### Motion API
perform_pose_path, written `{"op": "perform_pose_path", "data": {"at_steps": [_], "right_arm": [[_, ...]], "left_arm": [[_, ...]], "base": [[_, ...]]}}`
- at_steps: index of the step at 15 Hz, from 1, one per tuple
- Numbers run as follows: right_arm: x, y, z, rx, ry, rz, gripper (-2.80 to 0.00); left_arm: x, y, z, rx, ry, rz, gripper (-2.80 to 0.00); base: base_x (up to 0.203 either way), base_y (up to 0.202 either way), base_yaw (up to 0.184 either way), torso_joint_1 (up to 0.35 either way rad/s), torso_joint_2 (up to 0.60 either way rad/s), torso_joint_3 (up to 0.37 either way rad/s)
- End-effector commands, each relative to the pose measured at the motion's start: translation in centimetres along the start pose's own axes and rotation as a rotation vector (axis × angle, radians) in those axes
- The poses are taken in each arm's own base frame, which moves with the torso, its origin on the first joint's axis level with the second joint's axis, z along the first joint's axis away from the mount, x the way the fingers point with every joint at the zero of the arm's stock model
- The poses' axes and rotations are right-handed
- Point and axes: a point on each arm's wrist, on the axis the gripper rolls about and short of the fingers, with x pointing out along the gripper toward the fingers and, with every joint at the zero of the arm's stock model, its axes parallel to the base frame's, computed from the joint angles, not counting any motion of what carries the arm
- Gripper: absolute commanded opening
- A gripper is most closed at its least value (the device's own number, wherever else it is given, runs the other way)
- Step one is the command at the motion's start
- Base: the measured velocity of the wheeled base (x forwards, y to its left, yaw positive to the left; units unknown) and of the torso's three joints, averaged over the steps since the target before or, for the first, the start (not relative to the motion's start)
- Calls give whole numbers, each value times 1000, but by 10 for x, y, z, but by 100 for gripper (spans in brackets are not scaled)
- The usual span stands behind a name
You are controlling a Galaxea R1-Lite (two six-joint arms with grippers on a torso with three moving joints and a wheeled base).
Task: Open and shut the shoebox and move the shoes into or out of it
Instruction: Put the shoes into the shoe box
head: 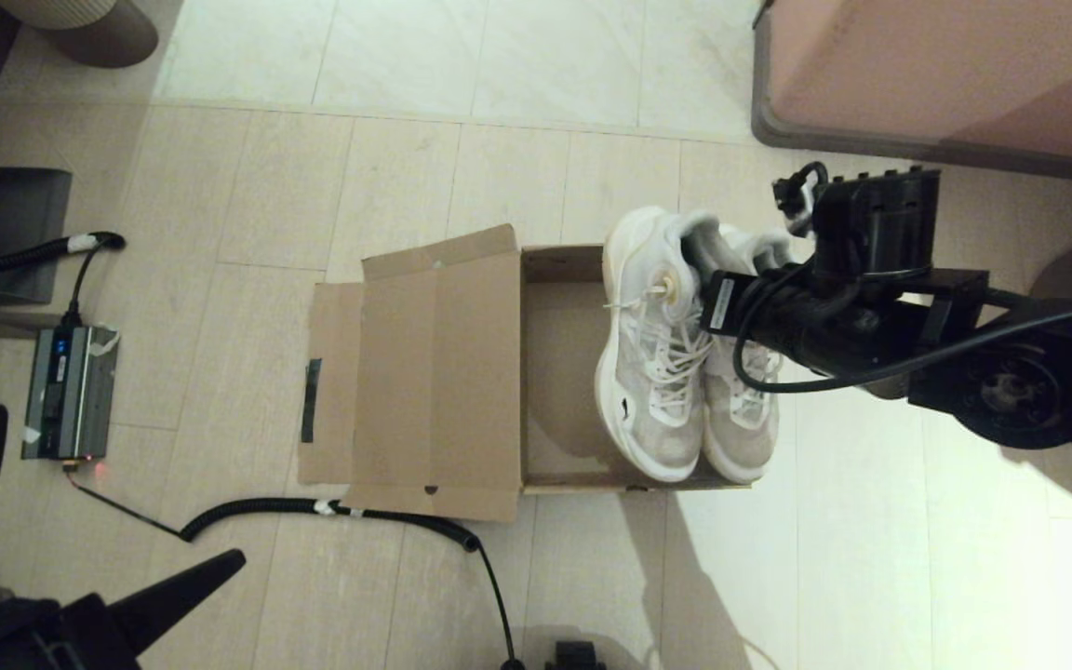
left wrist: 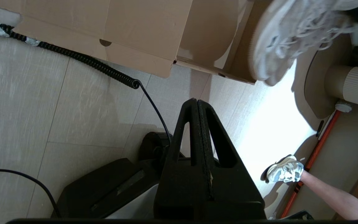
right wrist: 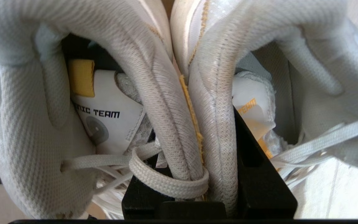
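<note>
Pinching both shoes w/ right tool, over open shoebox

Shoebox left half seemingly bare; shoes over its right edge.

1. Head camera looks steeply down at the floor.
2. Left wrist camera hangs low, well back, sharing the shoebox with it (from the side).
3. Right wrist camera sits jammed against the shoes.
</note>
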Motion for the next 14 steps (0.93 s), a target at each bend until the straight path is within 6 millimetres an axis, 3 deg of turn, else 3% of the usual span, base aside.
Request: {"op": "perform_pose_path", "data": {"at_steps": [1,8,14], "right_arm": [[16,4,-20,-2,43,-13,-280],[43,15,-53,0,81,-39,-280],[90,24,-81,3,46,-48,-280]], "left_arm": [[1,0,1,-3,0,-1,-280],[3,1,-3,-10,24,-2,-280],[-2,2,-6,-15,15,-3,-280]], "base": [[0,0,0,0,0,0],[0,0,0,0,0,0],[0,0,0,0,0,0]]}}
